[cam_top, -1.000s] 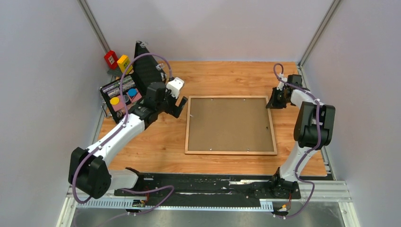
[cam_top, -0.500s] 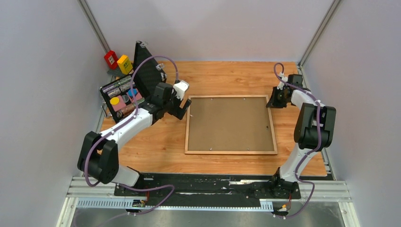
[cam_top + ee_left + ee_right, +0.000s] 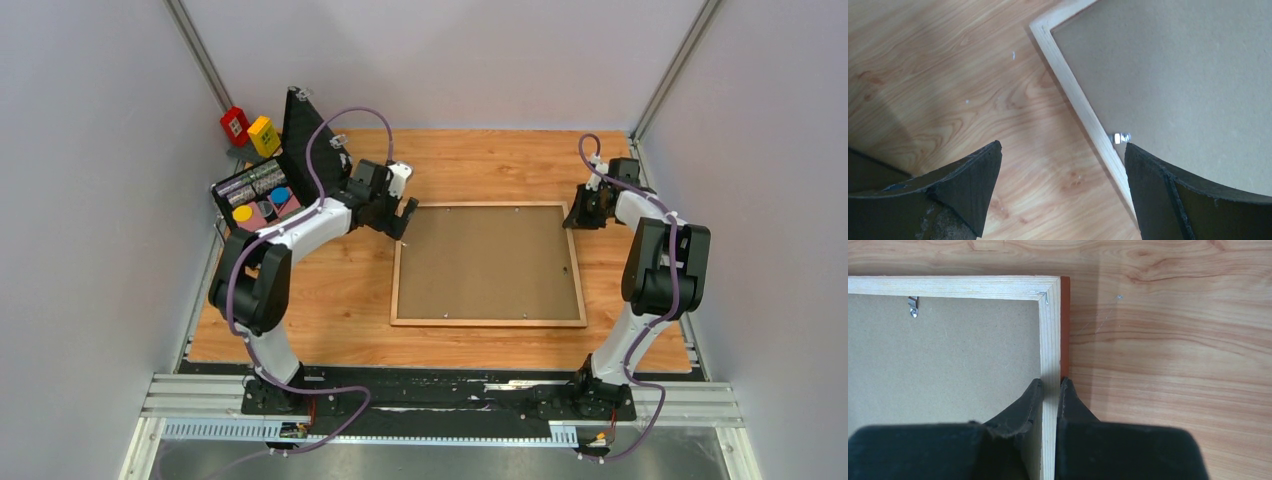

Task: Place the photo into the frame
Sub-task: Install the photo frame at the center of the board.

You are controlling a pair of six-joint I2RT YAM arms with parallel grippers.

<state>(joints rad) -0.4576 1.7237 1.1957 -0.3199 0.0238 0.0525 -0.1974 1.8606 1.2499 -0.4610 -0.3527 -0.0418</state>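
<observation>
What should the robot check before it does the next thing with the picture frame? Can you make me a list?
1. Right gripper pinching the frame on its right rail: ok.
2. Left gripper open wide, holding nothing: ok.
3. Metal tab on the left rail in sight between the left fingers: ok, though it sits close to one finger, not in the middle.
4. Frame lying flat on the table, pale back side up: ok.
5. Back of the frame open for the photo: not ok, the backing board fills it.
6. Where the photo is: cannot tell, no view shows it.
</observation>
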